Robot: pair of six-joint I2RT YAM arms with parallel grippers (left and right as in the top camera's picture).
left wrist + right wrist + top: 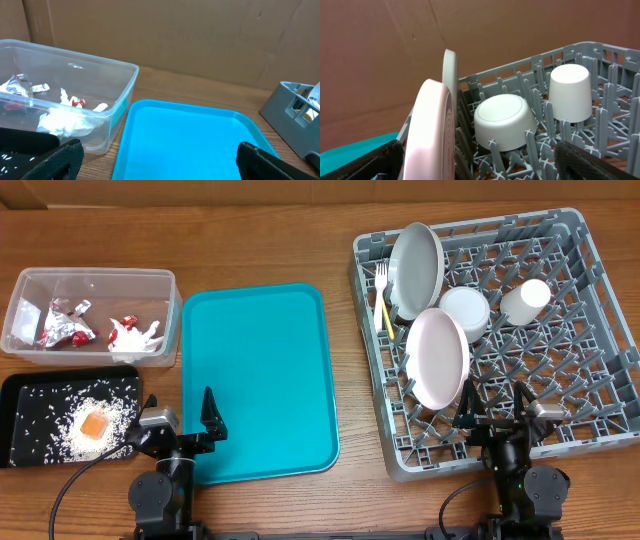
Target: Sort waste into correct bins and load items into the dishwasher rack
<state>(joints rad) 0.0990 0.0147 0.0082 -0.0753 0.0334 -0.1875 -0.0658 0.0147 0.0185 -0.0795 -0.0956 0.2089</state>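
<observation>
Dishwasher rack (pixel 570 380): sitting at the table's right, carrying a grey plate (pixel 417 268) and a paler plate (pixel 437 356) on edge between pegs, a bowl (pixel 465 312) and a cup (pixel 526 300) mouth-down beside them, a yellow fork (pixel 384 305) and a white fork (pixel 381 280) near the left wall.

Lying sorted at the left: foil wrappers (pixel 65 322), a napkin (pixel 140 340) and a red packet (pixel 127 323) in the clear tub (pixel 110 292); rice (pixel 95 405) and an orange cube (pixel 94 426) in the black tray (pixel 25 395). Showing nothing on the teal tray (pixel 260 380) between.

Hovering at the near edge: left gripper (pixel 180 418) gaping wide by the teal tray's front left corner, right gripper (pixel 494 408) gaping wide over the rack's front, both gripping nothing.

Judging the plates stiff, smooth, probably slippery and chippable; favouring a pinch on the upper rim. Judging the wrappers featherlight and springy; favouring a pinch on a raised crease.
</observation>
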